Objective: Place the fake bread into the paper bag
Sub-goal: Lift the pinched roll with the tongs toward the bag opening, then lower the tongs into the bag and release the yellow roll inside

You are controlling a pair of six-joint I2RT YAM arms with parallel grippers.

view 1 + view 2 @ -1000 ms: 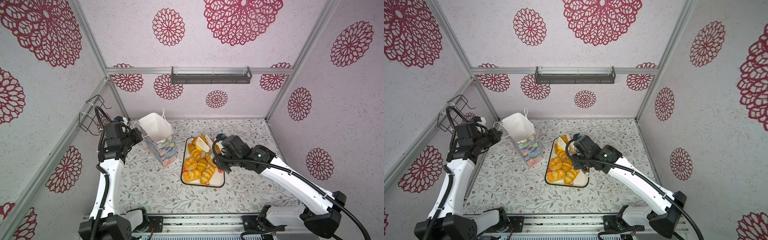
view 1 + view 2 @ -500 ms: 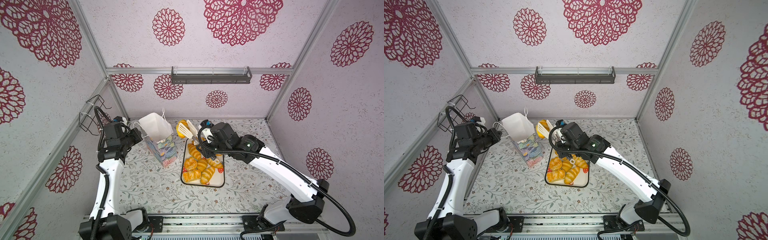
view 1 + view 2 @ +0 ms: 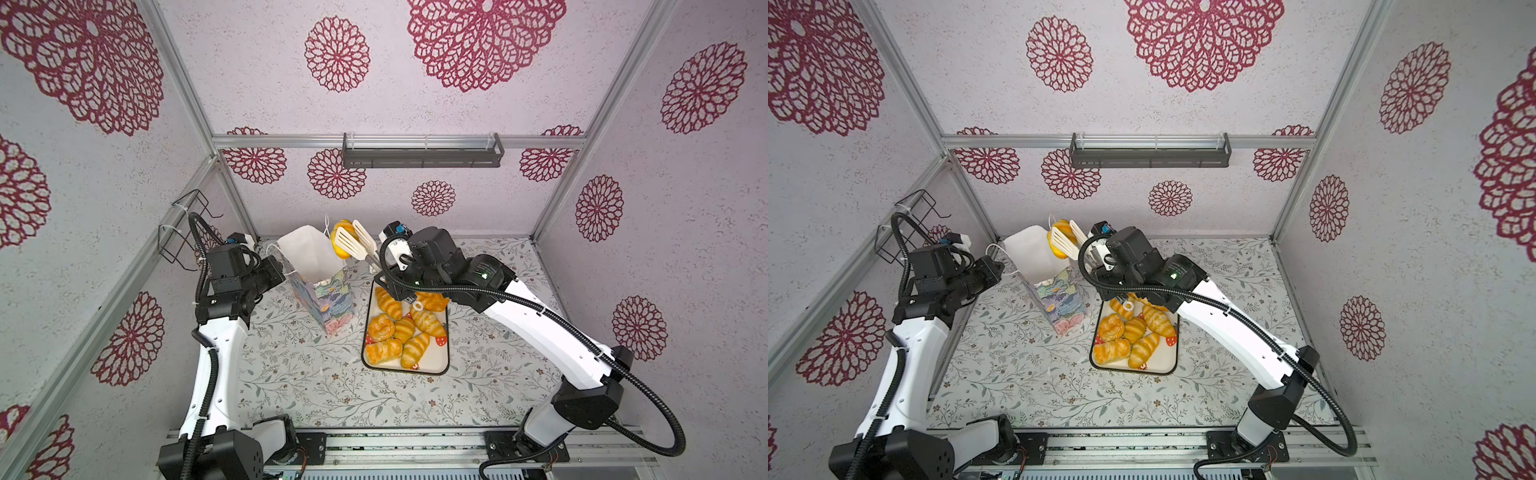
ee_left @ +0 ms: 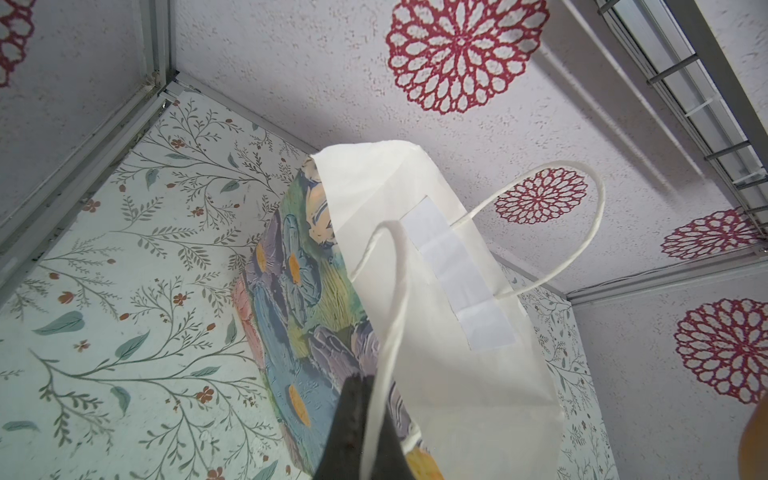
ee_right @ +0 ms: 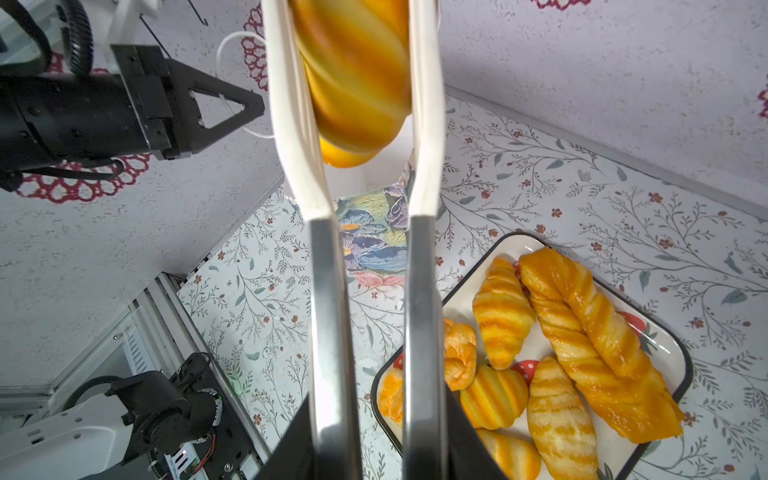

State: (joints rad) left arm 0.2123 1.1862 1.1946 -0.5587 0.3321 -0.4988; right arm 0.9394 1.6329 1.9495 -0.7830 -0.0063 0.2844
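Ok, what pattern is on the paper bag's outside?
Painted blue, purple and pink flowers on the paper bag, clearest in the left wrist view.

Bag [image 3: 316,266] stands between left gripper [image 5: 253,109] and right gripper [image 5: 374,432]. Roll [image 5: 357,75], in tongs [image 5: 328,291] ahead of right gripper, at right edge of bag's mouth. Tray [image 3: 434,359] of pastries [image 3: 399,328] beneath right gripper.

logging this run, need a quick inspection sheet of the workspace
surface: floral table, bare apart from bag and tray
job's things: paper bag standing, mouth open; one bread piece in tongs at right edge of its mouth; remaining bread on strawberry tray
clutter: nothing seen
hands: left hand shut on bag's cord handle; right hand shut on tongs
cables: black hose along right arm, loop by its wrist
surroundings: grey shelf on back wall, wire basket on left wall
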